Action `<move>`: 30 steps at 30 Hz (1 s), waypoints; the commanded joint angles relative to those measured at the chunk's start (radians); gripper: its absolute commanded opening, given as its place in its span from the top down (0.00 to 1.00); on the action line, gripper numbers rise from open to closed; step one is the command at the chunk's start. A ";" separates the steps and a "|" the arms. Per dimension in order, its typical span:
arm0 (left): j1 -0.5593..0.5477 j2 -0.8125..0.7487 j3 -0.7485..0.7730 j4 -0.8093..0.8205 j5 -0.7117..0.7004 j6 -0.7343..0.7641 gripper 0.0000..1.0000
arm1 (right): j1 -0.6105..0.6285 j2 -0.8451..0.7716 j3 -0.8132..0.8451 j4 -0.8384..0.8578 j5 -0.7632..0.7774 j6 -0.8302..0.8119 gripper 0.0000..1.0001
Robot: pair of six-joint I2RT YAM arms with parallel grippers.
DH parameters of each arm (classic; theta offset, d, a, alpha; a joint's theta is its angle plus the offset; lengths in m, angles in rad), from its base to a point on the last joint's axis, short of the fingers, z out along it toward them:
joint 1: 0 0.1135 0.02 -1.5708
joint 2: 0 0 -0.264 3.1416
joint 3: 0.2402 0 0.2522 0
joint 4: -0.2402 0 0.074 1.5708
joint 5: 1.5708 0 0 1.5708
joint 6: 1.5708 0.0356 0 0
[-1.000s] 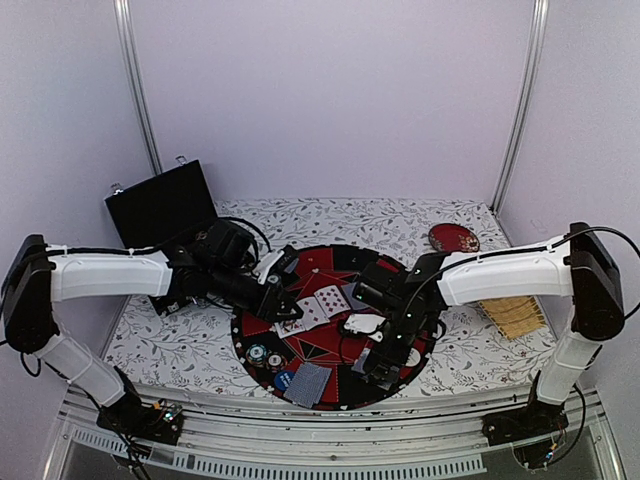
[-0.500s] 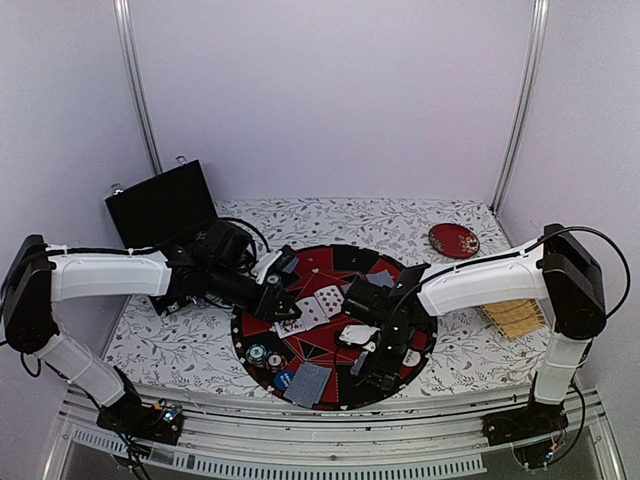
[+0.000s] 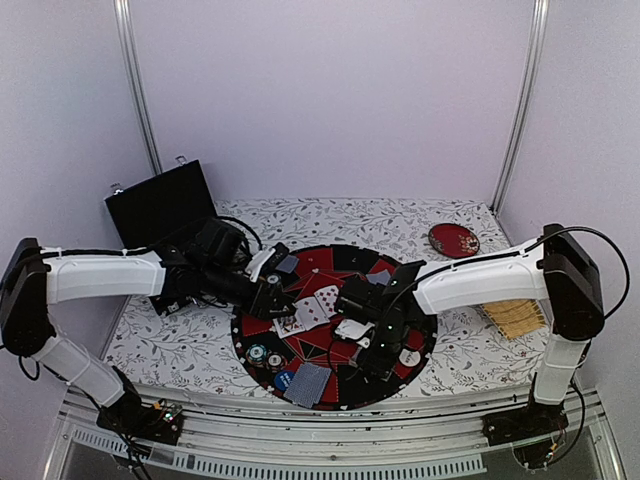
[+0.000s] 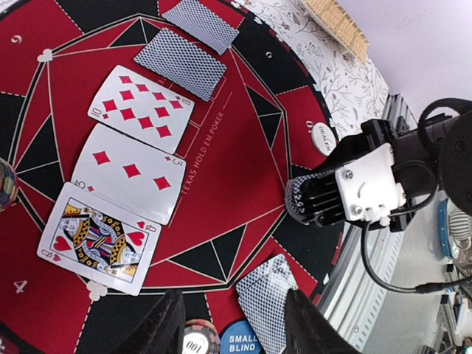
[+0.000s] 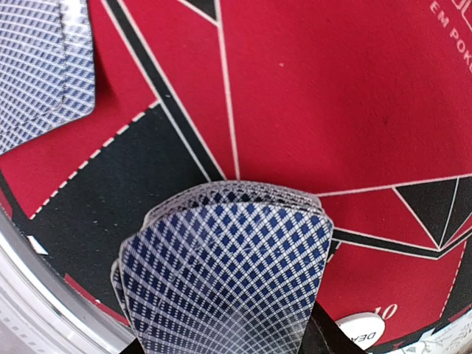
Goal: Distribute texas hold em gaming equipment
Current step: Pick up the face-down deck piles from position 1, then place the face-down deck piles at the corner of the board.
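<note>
Jaws of the right gripper (image 3: 375, 355) are pinching a bent pack of cards (image 5: 221, 273) with blue-grey backs. It hangs low over the part of the round mat nearest the near edge. Jaws of the left gripper (image 4: 232, 313) are spread wide with nothing between them, and it hangs over the left side of the mat

The table (image 3: 180, 340) has a flowery cloth. A big round red and black game mat (image 3: 330, 262) lies in the middle, close to the near edge. A black case (image 3: 160, 205) stands at the far left corner. A straw mat (image 3: 515, 317) lies by the right edge, and a dark red plate (image 3: 453, 239) sits near the far right corner

Three cards lie face up in a row on the middle of the mat: the ten of diamonds (image 4: 140, 109), the three of diamonds (image 4: 133, 173) and the queen of hearts (image 4: 99, 240). Two face-down cards (image 4: 181, 65) lie just past the ten. A small face-down pile (image 4: 267, 299) lies by the near edge. Just beside it are a blue button (image 4: 242, 341) that says small blind and a striped chip (image 4: 200, 341) marked 100. A white dealer button (image 4: 322, 138) lies on the right side of the mat
</note>
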 commanded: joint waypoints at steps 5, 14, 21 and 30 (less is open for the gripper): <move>0.032 -0.047 -0.020 -0.011 -0.011 0.024 0.52 | -0.112 -0.092 0.001 0.004 -0.026 0.063 0.60; 0.078 -0.089 -0.036 -0.018 -0.040 0.022 0.52 | -0.528 -0.278 -0.221 0.062 0.038 0.153 0.60; 0.143 -0.158 -0.073 -0.037 -0.096 0.011 0.52 | -0.759 -0.235 -0.233 0.119 0.072 0.133 0.56; 0.231 -0.209 -0.113 -0.036 -0.103 0.011 0.51 | -0.796 -0.171 -0.241 0.120 0.023 0.106 0.59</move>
